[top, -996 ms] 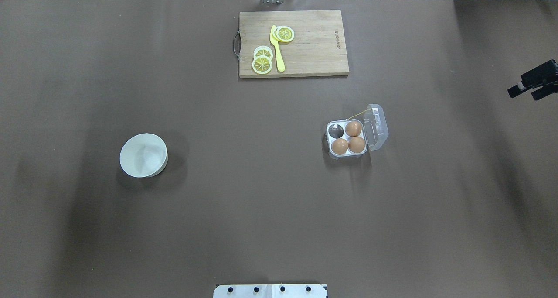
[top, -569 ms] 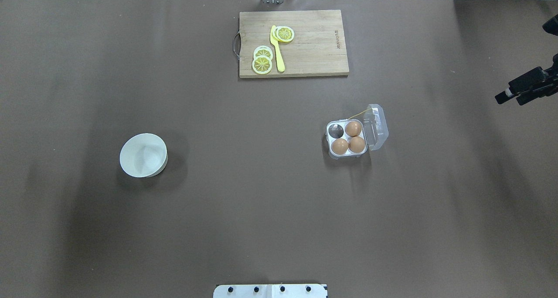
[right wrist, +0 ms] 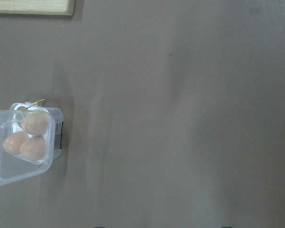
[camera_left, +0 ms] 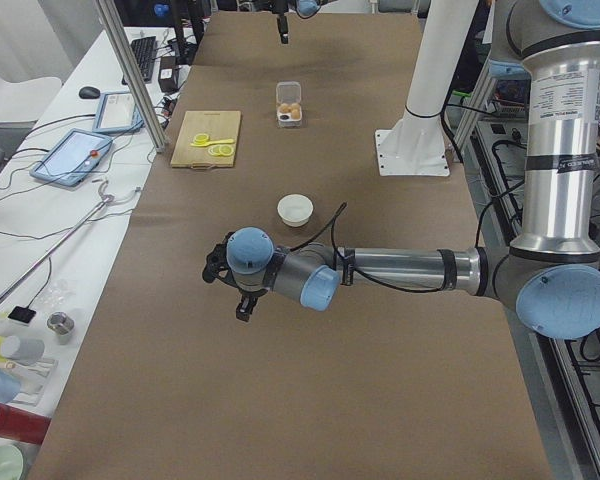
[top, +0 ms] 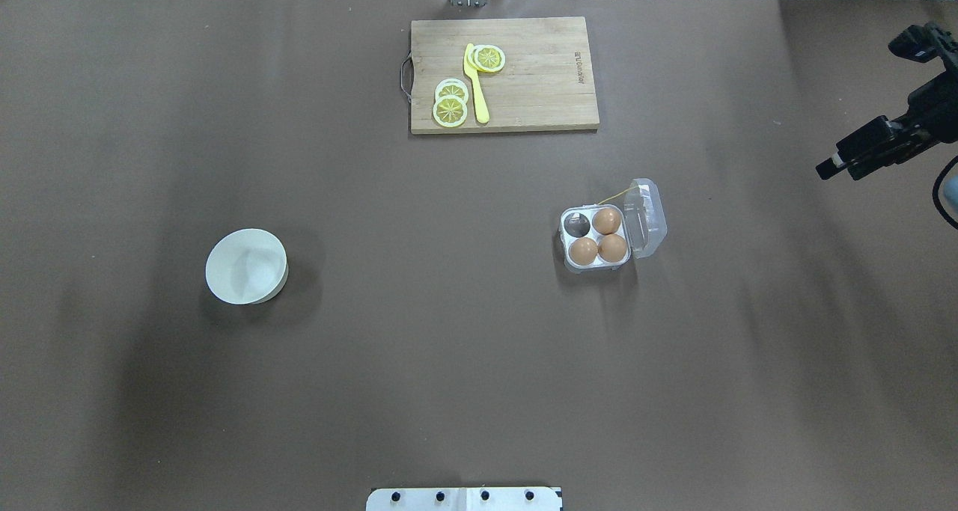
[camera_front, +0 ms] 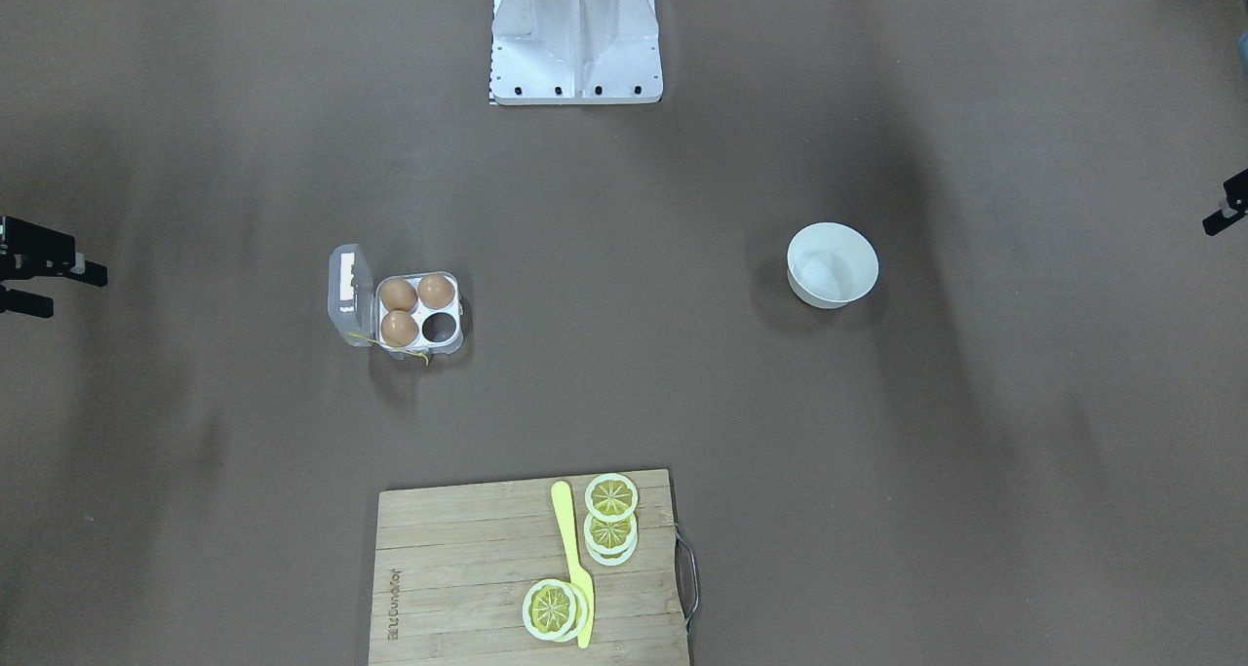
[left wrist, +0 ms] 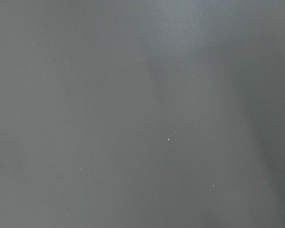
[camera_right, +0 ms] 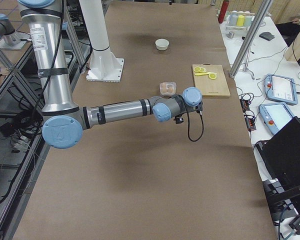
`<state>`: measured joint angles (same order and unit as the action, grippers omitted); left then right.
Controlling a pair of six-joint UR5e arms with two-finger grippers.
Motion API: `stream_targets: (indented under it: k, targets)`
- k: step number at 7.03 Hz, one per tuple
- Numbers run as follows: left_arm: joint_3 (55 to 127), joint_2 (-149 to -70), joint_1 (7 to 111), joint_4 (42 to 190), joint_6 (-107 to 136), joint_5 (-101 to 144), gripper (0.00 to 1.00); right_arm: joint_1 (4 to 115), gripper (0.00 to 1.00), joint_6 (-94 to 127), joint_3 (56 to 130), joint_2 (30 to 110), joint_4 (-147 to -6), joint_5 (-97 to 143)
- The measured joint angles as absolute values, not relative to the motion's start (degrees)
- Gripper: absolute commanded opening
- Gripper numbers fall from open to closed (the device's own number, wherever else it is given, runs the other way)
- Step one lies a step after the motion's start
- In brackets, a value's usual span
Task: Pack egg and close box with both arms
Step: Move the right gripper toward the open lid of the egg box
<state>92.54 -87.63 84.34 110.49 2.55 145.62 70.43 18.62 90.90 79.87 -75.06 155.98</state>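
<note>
On the robot's right half of the creased brown tabletop (top: 449, 361) you have the small square clear plastic egg carton (top: 566, 256), with three smooth brown eggs (top: 583, 251) seated and one empty cup (top: 576, 225) at its far corner on the robot's left. I see no loose egg anywhere, so check where the fourth is to come from. The right claw (top: 838, 172) hangs well apart from the carton at the table's right edge, its prongs parted around nothing. The left claw (camera_left: 243, 303) hovers over bare cover at the opposite end, and it stands wide open. Watch the hinged clear lid (top: 650, 219): it stands open on the side the right arm comes from, so an inbound sweep could clip it and shove the light carton along the smooth cover. The yellow thread (top: 617, 194) trailing at the far side could also snag a prong. Elsewhere sit a round white bowl (top: 212, 260) and a wooden cutting board (top: 539, 84) with lemon slices (top: 450, 110) and a yellow plastic knife (top: 477, 96). Side benches carry tablets and cables.
</note>
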Motion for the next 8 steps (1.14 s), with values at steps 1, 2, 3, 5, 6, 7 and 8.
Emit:
stream_targets:
  k: [1, 2, 3, 5, 6, 7, 8]
  targets:
    - [93.95, -87.59, 84.60, 109.08, 2.55, 145.63, 0.97, 69.42, 0.59, 18.77, 88.84, 77.24, -75.11, 156.21]
    - [95.06, -87.49, 84.76, 107.99, 2.55, 145.63, 0.97, 68.86, 0.51, 19.08, 86.56, 74.59, -75.13, 156.89]
    - [95.54, -87.44, 84.85, 107.54, 2.55, 145.63, 0.97, 68.28, 0.39, 21.30, 84.88, 71.72, -75.12, 157.63]
    - [95.63, -87.46, 84.90, 107.31, 2.55, 145.57, 0.97, 66.36, 0.30, 28.79, 84.12, 66.91, -74.72, 158.02]
    - [95.63, -87.50, 84.93, 107.26, 2.55, 145.56, 0.98, 65.47, 0.27, 30.10, 83.84, 65.77, -74.55, 157.94]
    - [95.63, -87.53, 84.96, 107.25, 2.55, 145.55, 0.97, 64.56, 0.24, 30.50, 83.25, 65.15, -74.46, 157.83]
    - [95.60, -87.53, 84.97, 107.27, 2.55, 145.52, 0.98, 63.48, 0.23, 30.60, 82.18, 64.70, -74.39, 157.72]
